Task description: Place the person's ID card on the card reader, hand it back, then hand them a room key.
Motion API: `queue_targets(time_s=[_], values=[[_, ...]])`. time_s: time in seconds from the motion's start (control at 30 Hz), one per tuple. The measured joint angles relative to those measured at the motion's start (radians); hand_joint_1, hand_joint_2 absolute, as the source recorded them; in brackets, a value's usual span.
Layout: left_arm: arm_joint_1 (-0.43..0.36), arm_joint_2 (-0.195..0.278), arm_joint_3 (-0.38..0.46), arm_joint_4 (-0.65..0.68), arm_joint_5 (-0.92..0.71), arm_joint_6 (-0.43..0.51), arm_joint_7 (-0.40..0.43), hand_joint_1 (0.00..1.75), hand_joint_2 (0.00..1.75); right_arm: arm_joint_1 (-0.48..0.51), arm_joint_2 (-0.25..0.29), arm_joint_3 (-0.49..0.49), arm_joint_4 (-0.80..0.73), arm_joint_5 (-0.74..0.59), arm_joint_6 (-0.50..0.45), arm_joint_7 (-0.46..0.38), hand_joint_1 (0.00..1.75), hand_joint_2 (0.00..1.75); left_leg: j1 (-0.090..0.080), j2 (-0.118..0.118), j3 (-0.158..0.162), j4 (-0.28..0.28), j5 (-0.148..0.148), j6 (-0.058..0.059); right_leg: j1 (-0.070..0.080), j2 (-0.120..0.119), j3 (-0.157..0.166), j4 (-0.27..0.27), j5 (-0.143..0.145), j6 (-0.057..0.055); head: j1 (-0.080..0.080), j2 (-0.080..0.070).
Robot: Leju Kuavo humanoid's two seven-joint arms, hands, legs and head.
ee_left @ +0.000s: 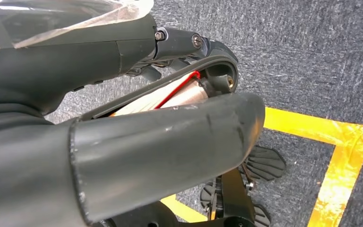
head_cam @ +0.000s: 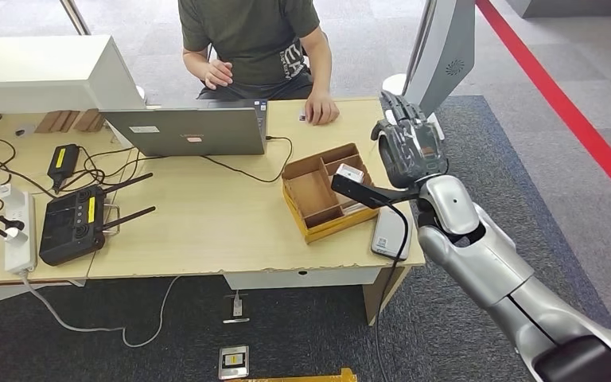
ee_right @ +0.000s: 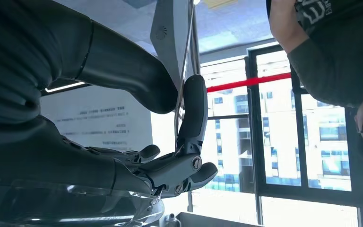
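Writing on the white card (head_cam: pixel 349 173) in the cardboard tray (head_cam: pixel 324 193) is too small for me to read. My right hand (head_cam: pixel 404 137) hovers raised past the desk's (head_cam: pixel 207 223) right edge, fingers (ee_right: pixel 191 118) apart, holding nothing. The person's hand (head_cam: pixel 321 109) is beside a small card at the far edge. My left hand (ee_left: pixel 123 127) hangs over carpet; I cannot tell its state.

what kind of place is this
Probably an office or lab staging a check-in desk: a person sits behind a wooden desk with a laptop and a cardboard tray, on grey carpet.
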Motion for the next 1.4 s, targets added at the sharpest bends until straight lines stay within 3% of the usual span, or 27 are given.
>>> queue_targets(time_s=[0.33,0.57,0.83,1.33,1.37,1.4], values=[[-0.002,0.000,-0.017,0.000,-0.004,0.000,0.000,0.00,0.00,0.008,0.006,-0.023,-0.043,0.015,0.005,-0.029,1.75,1.75,0.000,0.000,-0.001,0.000,0.000,0.000,0.000,0.000,0.000,0.000,0.000,0.000,0.000,0.000],[-0.011,-0.001,-0.033,-0.001,-0.008,-0.001,-0.014,0.00,0.00,-0.093,0.104,-0.001,0.091,-0.006,0.030,-0.093,1.75,1.75,0.000,-0.001,-0.002,0.000,0.001,-0.001,0.001,-0.001,0.000,0.001,0.000,0.000,0.001,0.000],[-0.012,-0.005,-0.052,-0.002,-0.004,-0.005,0.003,0.00,0.00,-0.213,0.228,0.032,0.311,0.013,0.008,-0.094,1.75,1.75,0.001,-0.001,-0.002,0.000,0.001,-0.001,0.001,-0.001,-0.001,0.001,0.000,-0.001,0.001,0.000],[-0.011,-0.005,-0.076,-0.002,0.000,-0.009,0.012,0.00,0.00,-0.319,0.296,0.069,0.533,0.009,0.036,-0.064,1.75,1.75,0.001,-0.001,-0.002,0.000,0.001,-0.001,0.001,-0.001,-0.001,0.001,0.000,-0.001,0.001,0.000],[-0.011,-0.005,-0.078,-0.002,0.000,-0.009,0.015,0.00,0.00,-0.320,0.298,0.070,0.540,0.009,0.036,-0.066,1.35,1.75,0.001,-0.001,-0.002,0.000,0.001,-0.001,0.001,-0.001,-0.001,0.001,0.000,-0.001,0.001,0.000],[-0.011,-0.005,-0.079,-0.002,0.000,-0.009,0.017,0.00,0.00,-0.320,0.299,0.072,0.548,0.010,0.036,-0.068,0.91,1.31,0.001,-0.001,-0.002,0.000,0.001,-0.001,0.001,-0.001,-0.001,0.001,0.000,-0.001,0.001,0.000]])
